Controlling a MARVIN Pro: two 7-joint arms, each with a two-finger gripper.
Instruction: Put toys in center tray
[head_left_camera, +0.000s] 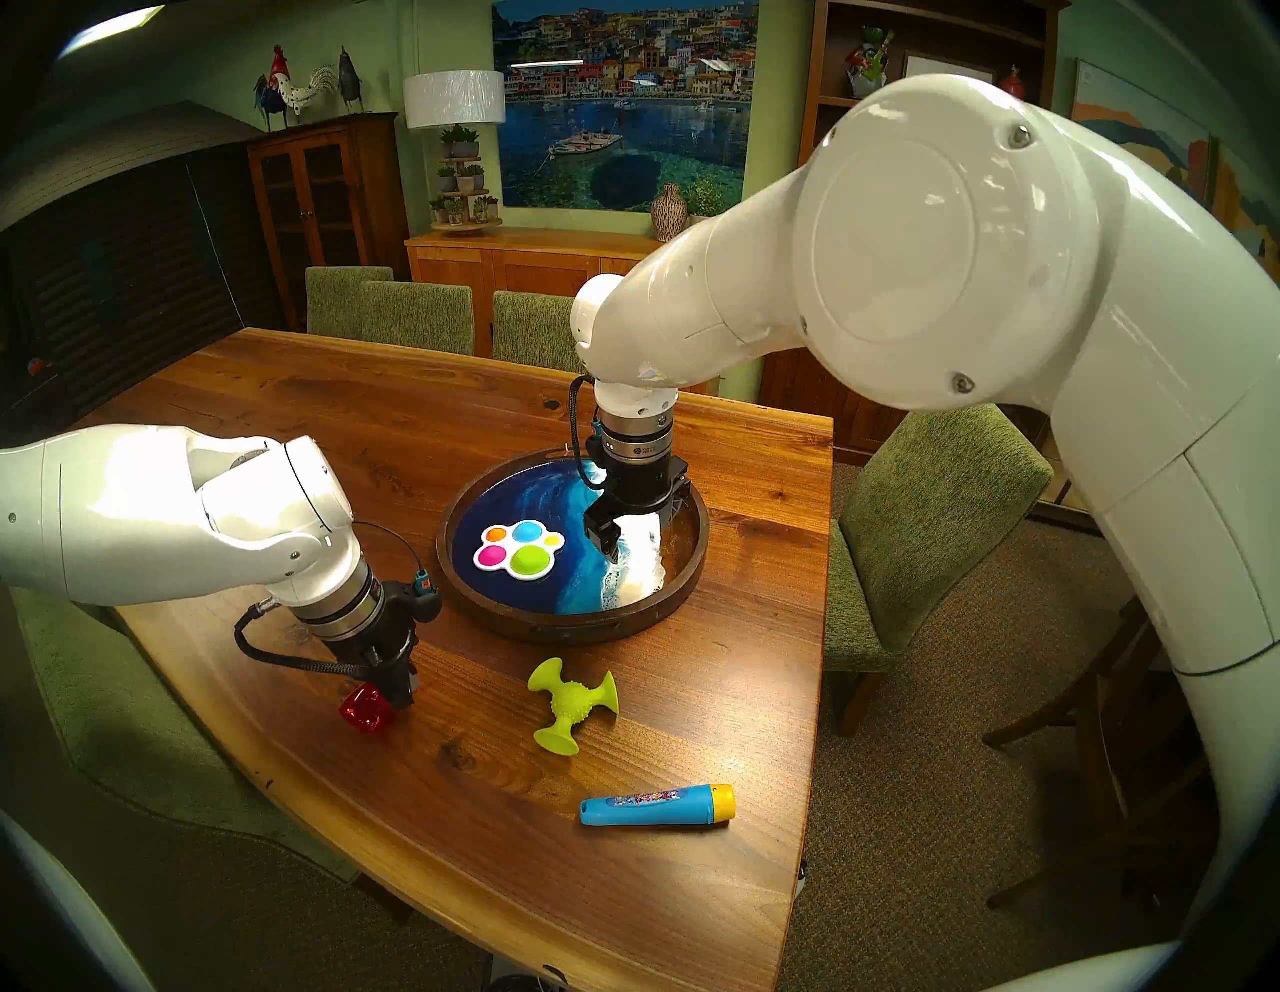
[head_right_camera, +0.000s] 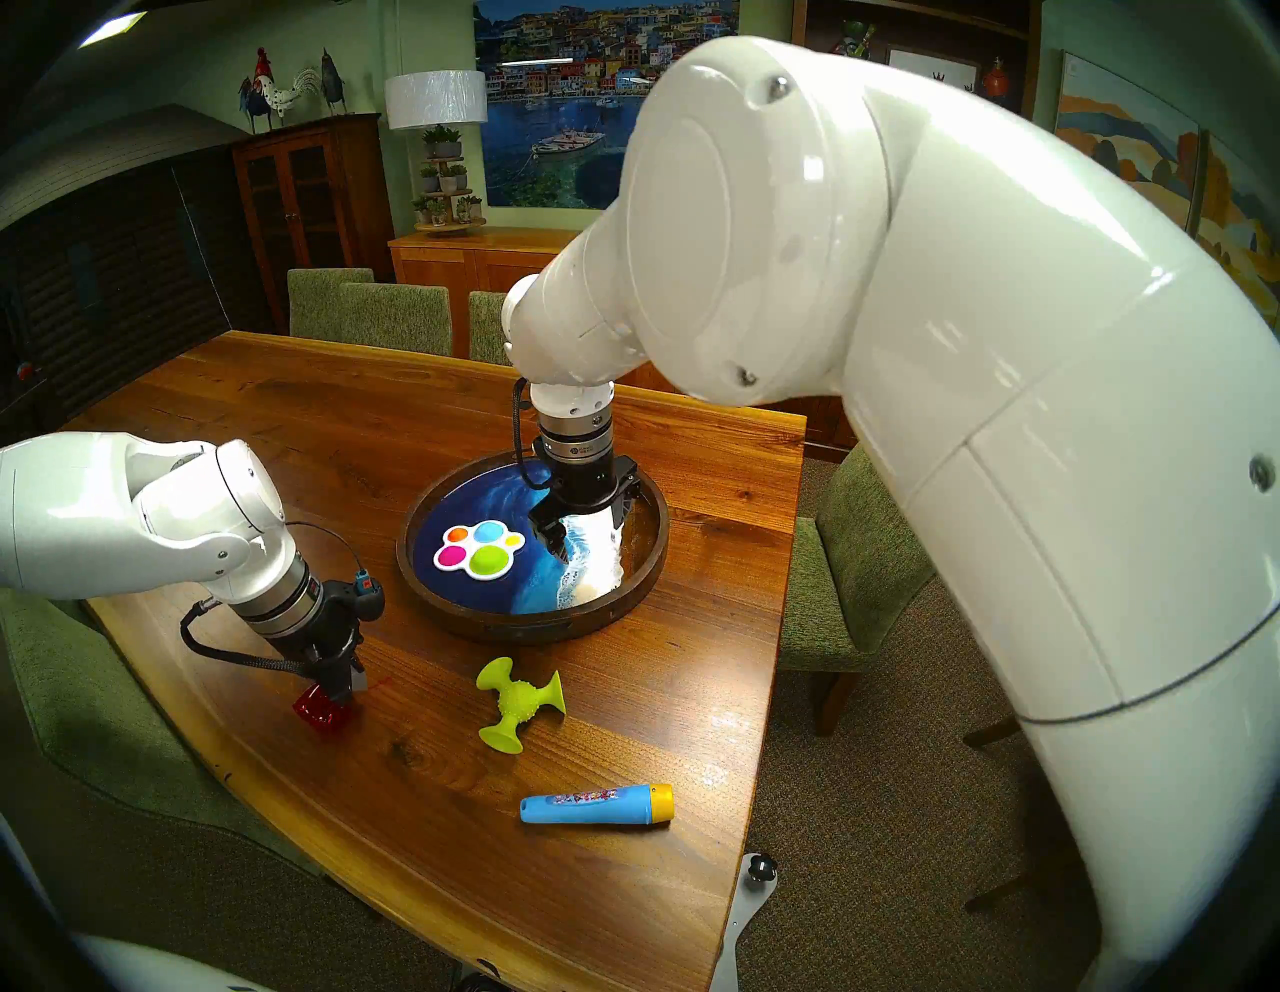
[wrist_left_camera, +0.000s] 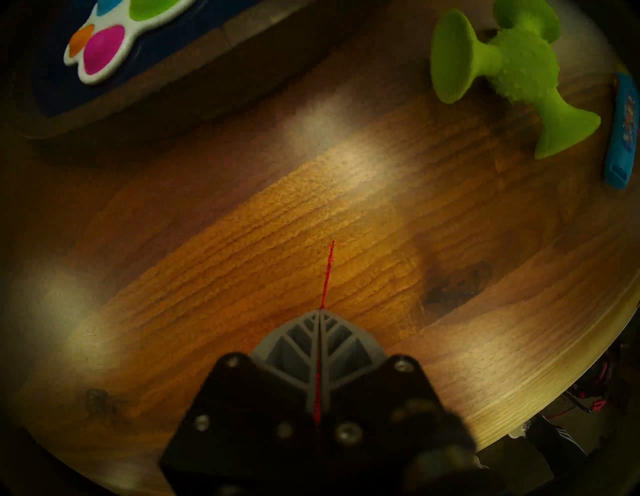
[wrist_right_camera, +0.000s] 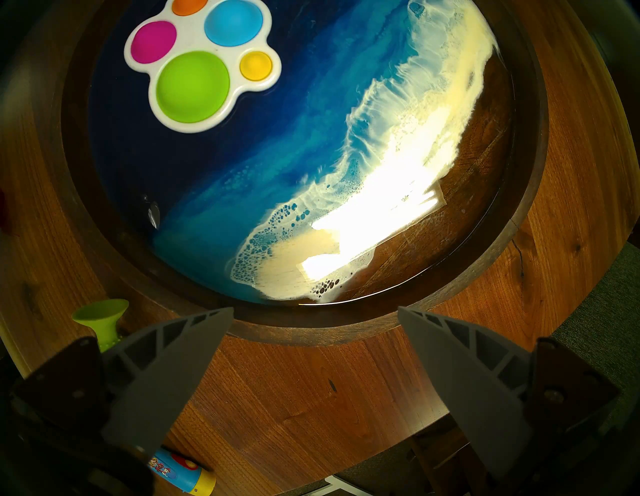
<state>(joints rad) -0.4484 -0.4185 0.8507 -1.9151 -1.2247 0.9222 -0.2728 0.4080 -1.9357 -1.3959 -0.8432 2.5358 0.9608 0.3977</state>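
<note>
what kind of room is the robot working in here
Most likely a home-style dining room, perhaps a staged one. A long wooden table is ringed by green upholstered chairs, with a wooden sideboard and a harbour-town picture on the wall behind.

Green walls carry a harbour poster (head_left_camera: 627, 104); wooden table (head_left_camera: 429, 817), green chairs (head_left_camera: 921, 526), cabinet (head_left_camera: 325, 208), lamp (head_left_camera: 454, 98), brown carpet (head_left_camera: 900, 866).

Center tray (head_left_camera: 485, 609) left half holds paw pad (head_left_camera: 519, 549); right gripper (head_left_camera: 634, 530) hangs over its right half. Table (head_left_camera: 727, 658) bare between tray and green suction toy (head_left_camera: 569, 701); blue tube (head_left_camera: 656, 805) nearer edge.
</note>
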